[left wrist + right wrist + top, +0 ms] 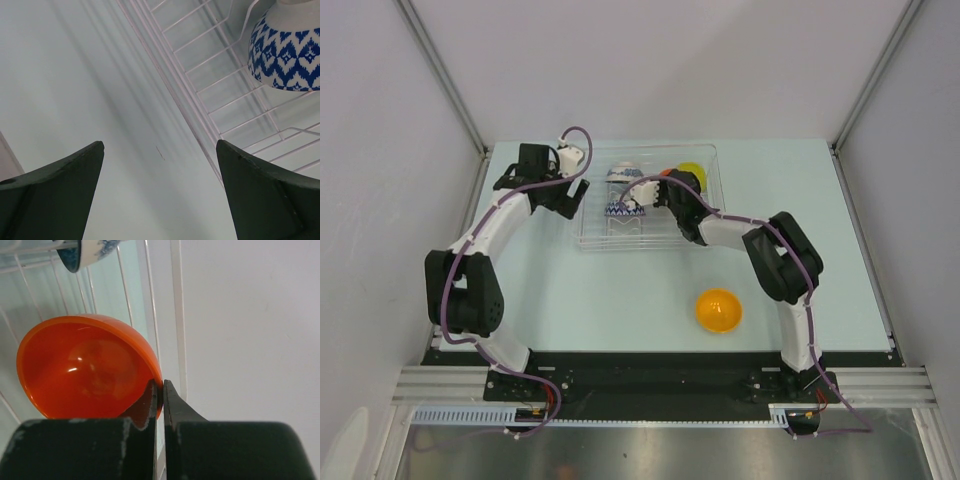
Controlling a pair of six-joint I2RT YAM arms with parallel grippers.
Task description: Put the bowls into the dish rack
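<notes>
The clear dish rack (592, 236) lies at the table's far middle. Two white bowls with blue patterns stand in it, a flowered one at the back (623, 172) and a zigzag one in front (624, 209). A yellow-green bowl (693, 171) is in its far right corner. My right gripper (663, 187) is over the rack, shut on the rim of the red bowl (85, 370), held on edge among the prongs; its jaws (161, 389) pinch the rim. The orange bowl (719, 310) sits on the table. My left gripper (576, 190) is open and empty beside the rack's left wall (175, 85).
Grey walls enclose the table on the left, back and right. The left wrist view shows bare table under the fingers and a blue zigzag bowl (285, 52) in the rack. The right arm stretches across the table's right middle.
</notes>
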